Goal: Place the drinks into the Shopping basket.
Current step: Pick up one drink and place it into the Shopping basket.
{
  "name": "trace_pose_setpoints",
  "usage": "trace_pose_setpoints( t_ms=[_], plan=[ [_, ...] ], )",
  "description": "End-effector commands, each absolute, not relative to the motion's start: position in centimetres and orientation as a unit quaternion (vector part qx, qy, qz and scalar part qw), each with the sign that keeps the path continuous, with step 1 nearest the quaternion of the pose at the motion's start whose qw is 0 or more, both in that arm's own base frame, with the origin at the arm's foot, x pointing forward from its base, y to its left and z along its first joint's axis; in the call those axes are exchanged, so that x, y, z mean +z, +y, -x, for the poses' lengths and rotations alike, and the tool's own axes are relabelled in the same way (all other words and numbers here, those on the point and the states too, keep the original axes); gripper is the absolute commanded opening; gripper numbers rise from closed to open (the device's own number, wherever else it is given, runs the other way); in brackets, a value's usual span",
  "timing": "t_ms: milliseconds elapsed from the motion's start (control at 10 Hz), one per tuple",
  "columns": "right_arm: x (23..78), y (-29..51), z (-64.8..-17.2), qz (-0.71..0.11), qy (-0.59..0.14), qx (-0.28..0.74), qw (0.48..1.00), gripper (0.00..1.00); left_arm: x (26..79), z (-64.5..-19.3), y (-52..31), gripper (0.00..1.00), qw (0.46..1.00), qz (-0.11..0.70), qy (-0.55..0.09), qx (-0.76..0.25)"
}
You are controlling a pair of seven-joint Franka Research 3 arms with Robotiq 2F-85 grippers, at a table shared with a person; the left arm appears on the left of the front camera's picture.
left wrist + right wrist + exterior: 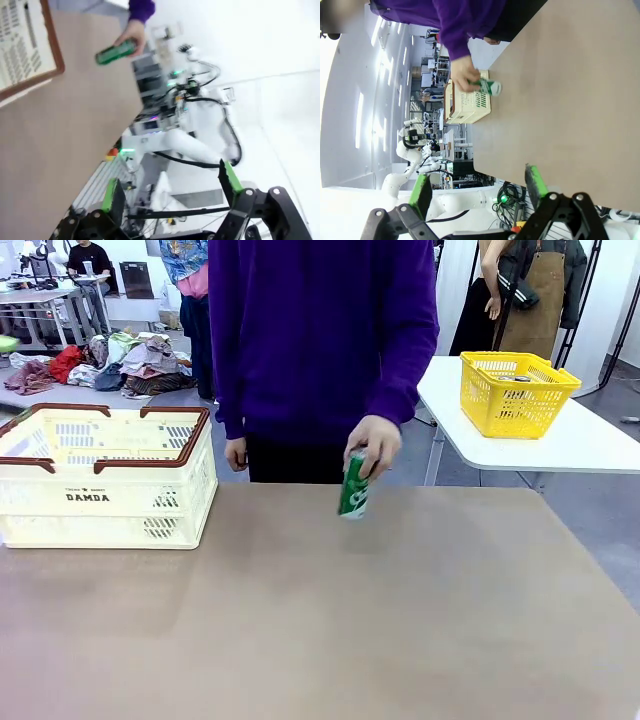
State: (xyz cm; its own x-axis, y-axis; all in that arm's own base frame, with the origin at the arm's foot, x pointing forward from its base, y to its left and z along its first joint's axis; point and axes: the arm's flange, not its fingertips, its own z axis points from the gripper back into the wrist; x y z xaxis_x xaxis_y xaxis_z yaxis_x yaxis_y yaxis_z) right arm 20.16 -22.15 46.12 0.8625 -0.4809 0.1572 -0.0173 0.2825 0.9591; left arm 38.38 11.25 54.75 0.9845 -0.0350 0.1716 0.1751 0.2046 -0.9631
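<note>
A person in a purple top stands at the far side and holds a green can (354,486) with white lettering in one hand (374,443), tilted just above the table. The same green can (115,52) shows in the left wrist view and the green can (487,87) in the right wrist view. The cream-white Shopping basket (105,483) with brown rim and "DAMDA" print stands at the table's far left. My left gripper (170,187) is open, off the table's edge. My right gripper (477,185) is open too, far from the can. The blue cans are out of view.
A yellow mesh basket (517,392) sits on a white table (590,445) at the back right. The brown table (330,630) spreads wide between the basket and the near edge. Piles of clothes (120,365) lie behind at the left.
</note>
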Motion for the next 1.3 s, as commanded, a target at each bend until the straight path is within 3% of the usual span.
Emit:
trace_pose_setpoints(
  t_ms=[0, 200, 300, 1200],
  plan=[
    [46.4, -22.4, -20.3, -0.585, -0.229, -0.139, 0.766, 1.0, 52.1, -39.1, 14.8, 1.0, 0.746, 0.66, -0.045, -0.078],
    [46.4, -22.4, -20.3, -0.585, -0.229, -0.139, 0.766, 1.0, 49.5, -42.7, 17.0, 1.0, 0.751, 0.644, -0.026, -0.143],
    [46.4, -22.4, -20.3, -0.585, -0.229, -0.139, 0.766, 1.0, 50.9, -37.5, 15.6, 1.0, 0.74, 0.667, -0.05, -0.068],
    [46.4, -22.4, -20.3, -0.585, -0.229, -0.139, 0.766, 1.0, 50.9, -37.5, 15.6, 1.0, 0.74, 0.667, -0.05, -0.068]
  ],
)
